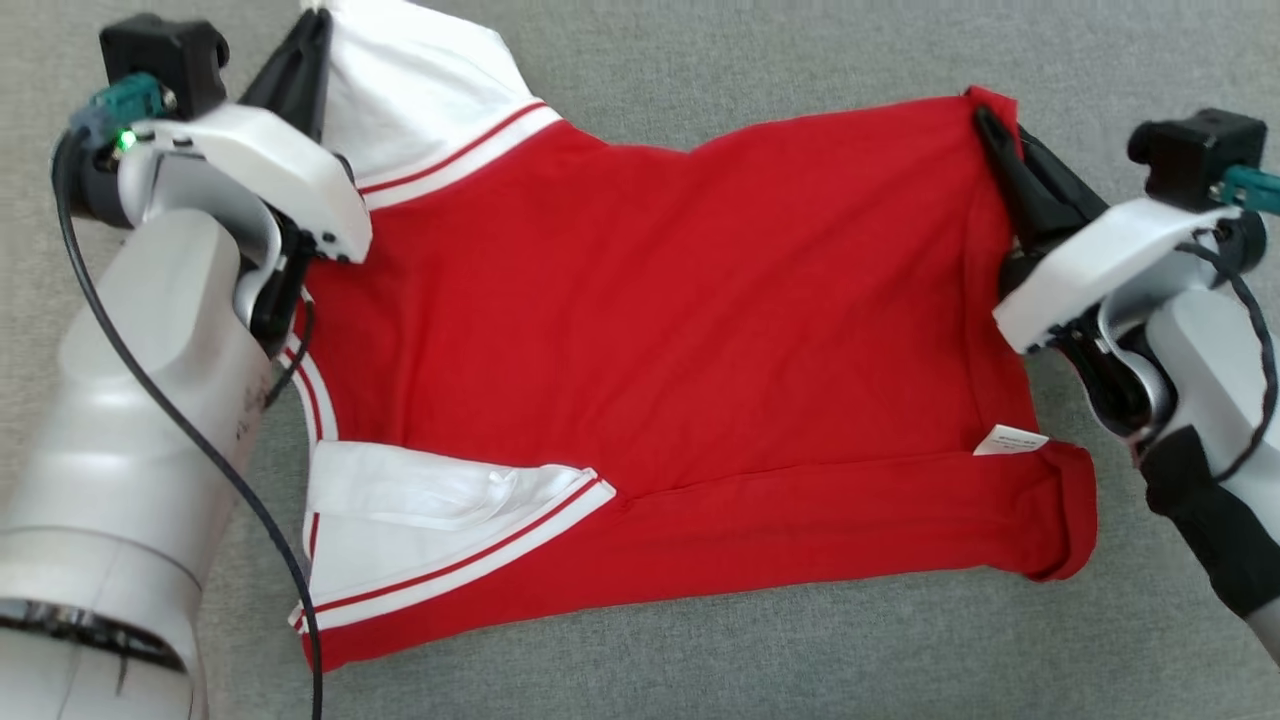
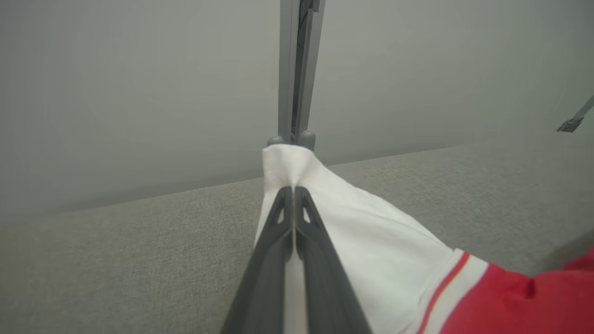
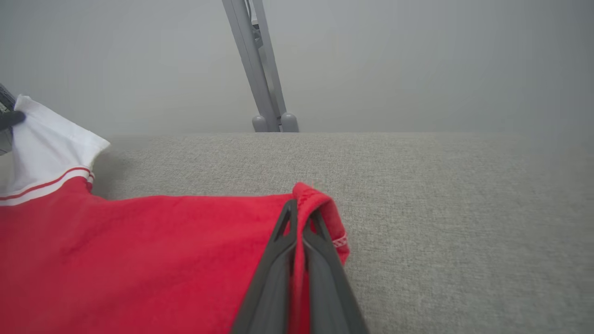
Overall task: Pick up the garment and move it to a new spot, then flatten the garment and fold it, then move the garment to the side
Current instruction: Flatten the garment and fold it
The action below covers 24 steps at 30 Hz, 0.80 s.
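The garment (image 1: pixel 660 330) is a red shirt with white sleeves trimmed in red stripes, spread across the grey fabric surface, its near edge folded up. My left gripper (image 1: pixel 312 30) is shut on the far white sleeve (image 2: pixel 371 232) at the upper left; in the left wrist view its fingers (image 2: pixel 293 195) pinch the white cloth. My right gripper (image 1: pixel 985 120) is shut on the far red hem corner (image 3: pixel 320 204) at the upper right; the right wrist view has the red cloth between its fingers (image 3: pixel 300 218). A white label (image 1: pixel 1010 440) lies near the right edge.
The grey fabric surface (image 1: pixel 700 660) extends around the shirt on all sides. A grey metal post (image 3: pixel 260 69) stands beyond the far edge against a plain grey wall. The nearer white sleeve (image 1: pixel 430 520) lies folded at the lower left.
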Tool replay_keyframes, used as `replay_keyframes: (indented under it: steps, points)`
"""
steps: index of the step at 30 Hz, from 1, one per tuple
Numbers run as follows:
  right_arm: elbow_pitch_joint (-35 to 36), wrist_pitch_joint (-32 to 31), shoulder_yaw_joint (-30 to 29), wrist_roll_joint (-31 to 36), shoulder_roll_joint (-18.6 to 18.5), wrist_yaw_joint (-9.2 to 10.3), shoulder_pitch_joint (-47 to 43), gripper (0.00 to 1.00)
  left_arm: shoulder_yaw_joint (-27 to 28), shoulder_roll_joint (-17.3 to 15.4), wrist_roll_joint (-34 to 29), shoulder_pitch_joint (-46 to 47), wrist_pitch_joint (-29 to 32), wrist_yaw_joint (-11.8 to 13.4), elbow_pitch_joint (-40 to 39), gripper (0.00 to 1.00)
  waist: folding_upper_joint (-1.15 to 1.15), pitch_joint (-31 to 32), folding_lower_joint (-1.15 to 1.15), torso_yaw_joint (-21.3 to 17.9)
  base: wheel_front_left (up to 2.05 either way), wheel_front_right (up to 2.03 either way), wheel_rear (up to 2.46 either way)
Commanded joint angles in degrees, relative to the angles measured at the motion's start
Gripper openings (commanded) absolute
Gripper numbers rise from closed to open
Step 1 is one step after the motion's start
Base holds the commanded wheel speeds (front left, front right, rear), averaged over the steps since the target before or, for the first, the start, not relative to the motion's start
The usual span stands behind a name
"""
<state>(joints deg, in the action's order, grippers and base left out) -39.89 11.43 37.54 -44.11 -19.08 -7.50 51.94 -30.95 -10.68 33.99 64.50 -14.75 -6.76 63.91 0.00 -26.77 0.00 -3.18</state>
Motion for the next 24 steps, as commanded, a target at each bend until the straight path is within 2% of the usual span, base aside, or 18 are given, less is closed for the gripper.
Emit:
replay_keyframes:
  steps: [1, 5, 10, 14, 15, 17, 24]
  points:
    - [0.7, 0.7, 0.1, -0.3, -1.1, 0.02, -1.4, 0.00, 0.4, -0.6, 0.6, -1.8, -0.4, -0.1, -1.3, 0.00, 0.00, 1.3, 0.00, 0.9, 0.00, 0.00, 0.00]
    - [5.0, 2.1, 0.9, 0.1, -4.5, 0.02, -5.7, 0.00, 2.9, -2.2, 0.8, -8.7, -0.4, 0.7, -11.6, 0.00, 0.00, 3.1, 0.00, 1.7, 0.00, 0.00, 0.00]
    - [9.9, 3.0, 0.0, 2.4, -7.6, 0.02, -12.5, 0.00, 4.8, -4.6, 1.0, -21.6, -0.4, 4.1, -27.6, 0.00, 0.00, 4.9, 0.00, 2.7, 0.00, 0.00, 0.00]
    - [14.2, 3.2, -3.7, 1.8, -9.4, 0.02, -16.5, 0.00, 5.6, -8.1, 0.9, -30.0, 1.5, 8.6, -42.0, 0.00, 0.00, 5.8, 0.00, 3.5, 0.00, 0.00, 0.00]
    - [15.8, 2.3, -5.3, 2.4, -9.7, 0.02, -17.9, 0.00, 5.9, -9.8, 0.3, -33.6, 3.2, 11.2, -49.1, 0.00, 0.00, 6.5, 0.00, 3.7, 0.00, 0.00, 0.00]
    - [17.8, 1.3, -6.6, 3.1, -9.8, 0.02, -19.1, 0.00, 6.3, -11.6, 0.0, -36.5, 5.2, 13.5, -56.0, 0.00, 0.00, 7.0, 0.00, 3.9, 0.00, 0.00, 0.00]
    - [24.6, -2.5, -10.8, 5.8, -9.4, 0.02, -24.7, 0.00, 7.5, -15.5, 0.3, -45.8, 10.7, 19.9, -73.1, 0.00, 0.00, 8.9, 0.00, 4.1, 0.00, 0.00, 0.00]
